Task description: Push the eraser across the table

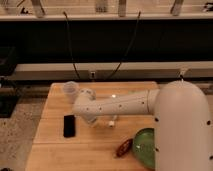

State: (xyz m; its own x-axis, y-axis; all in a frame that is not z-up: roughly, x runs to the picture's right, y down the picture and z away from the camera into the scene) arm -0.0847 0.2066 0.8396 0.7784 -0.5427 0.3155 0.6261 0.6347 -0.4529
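The eraser [69, 125] is a small flat black block lying on the left part of the light wooden table [52, 145]. My white arm reaches from the right across the table's middle. Its end bends down to the gripper [93, 121], which sits low over the table just to the right of the eraser, with a small gap between them. The arm's end covers most of the gripper.
A clear plastic cup [70, 90] stands at the back left, just behind the arm's end. A small white block [111, 122] lies under the arm. A green bowl [145, 146] and a reddish-brown object [123, 147] sit front right. Black cables hang behind the table.
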